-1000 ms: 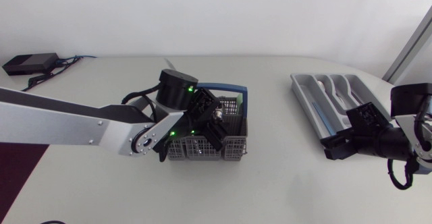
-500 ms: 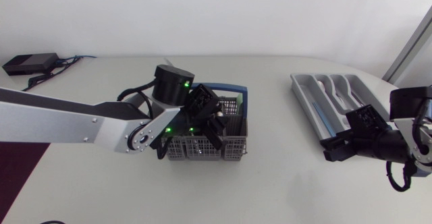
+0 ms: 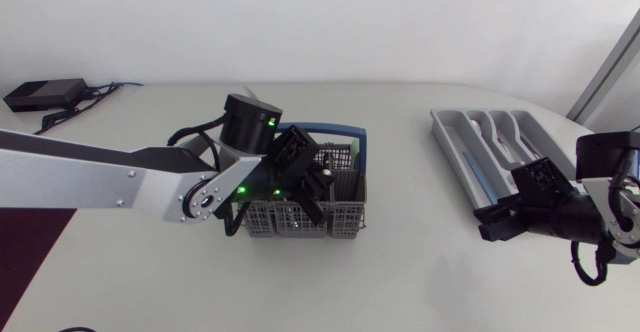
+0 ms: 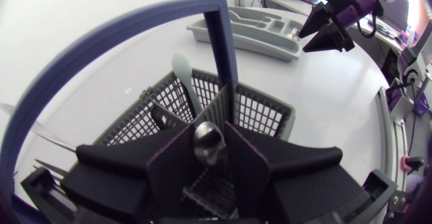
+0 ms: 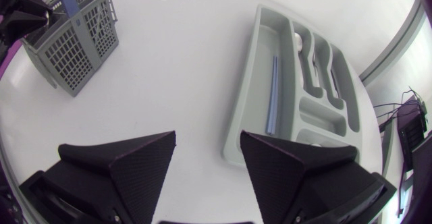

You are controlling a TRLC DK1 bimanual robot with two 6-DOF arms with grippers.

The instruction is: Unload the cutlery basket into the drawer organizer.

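Left gripper (image 4: 210, 137) pinched a spoon (image 4: 209, 151) by its bowl inside the basket (image 4: 270, 113) mid-surface; right gripper (image 5: 206, 153) spread by organizer (image 5: 246, 109) near right edge. Risk: smooth bowl slips out, or snags basket handle (image 4: 219, 48) on lift

I am viewing the whole table (image 3: 420, 272) from overhead. My left wrist camera is sitting close above the basket (image 4: 260, 113); my right is facing the nearby organizer (image 5: 236, 133). All views are sharing both.
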